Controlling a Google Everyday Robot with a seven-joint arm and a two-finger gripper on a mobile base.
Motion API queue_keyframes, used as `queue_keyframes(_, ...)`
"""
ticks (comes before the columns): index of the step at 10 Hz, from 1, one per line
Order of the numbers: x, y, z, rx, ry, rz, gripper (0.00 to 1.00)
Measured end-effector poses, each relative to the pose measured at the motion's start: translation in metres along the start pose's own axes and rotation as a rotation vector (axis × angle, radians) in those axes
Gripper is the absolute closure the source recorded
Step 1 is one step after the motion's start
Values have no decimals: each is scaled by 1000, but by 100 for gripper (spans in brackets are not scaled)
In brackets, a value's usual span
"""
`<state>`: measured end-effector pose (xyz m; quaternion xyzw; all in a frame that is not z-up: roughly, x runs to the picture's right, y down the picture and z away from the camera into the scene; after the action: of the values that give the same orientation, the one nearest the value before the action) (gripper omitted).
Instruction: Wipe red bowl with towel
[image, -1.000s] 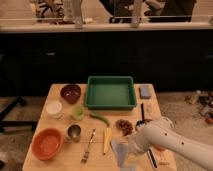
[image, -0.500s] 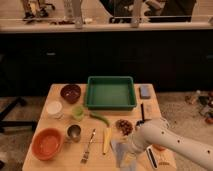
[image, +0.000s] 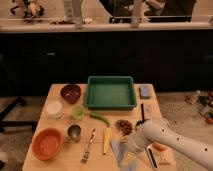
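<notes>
Camera view: two-finger gripper (image: 128, 159), jaws spread wide and holding nothing, hangs over the limp, pale blue-grey towel (image: 118, 148). The wide orange-red bowl (image: 47, 143) sits well apart, leftward. Likely the grasping step; next, pinch the cloth.

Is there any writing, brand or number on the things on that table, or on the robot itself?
No readable text anywhere in this view.
Dark flat item by the arm: a pale strip, too blurred to tell if it is print.
Green tray, red bowl, towel: plain.
Gripper, low over the towel at the table's front: no marking seen.
</notes>
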<state>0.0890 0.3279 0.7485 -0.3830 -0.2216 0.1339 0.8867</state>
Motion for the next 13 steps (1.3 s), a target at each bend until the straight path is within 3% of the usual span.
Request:
queue_keyframes(2, 0, 0, 0, 1, 0, 1, 24)
queue_keyframes(3, 0, 0, 0, 1, 0, 1, 30)
queue_keyframes(9, 0, 0, 1, -1, 0, -1, 93)
queue_keyframes(10, 0, 0, 1, -1, 0, -1, 99)
queue_keyframes(13, 0, 0, 1, -1, 0, -1, 100)
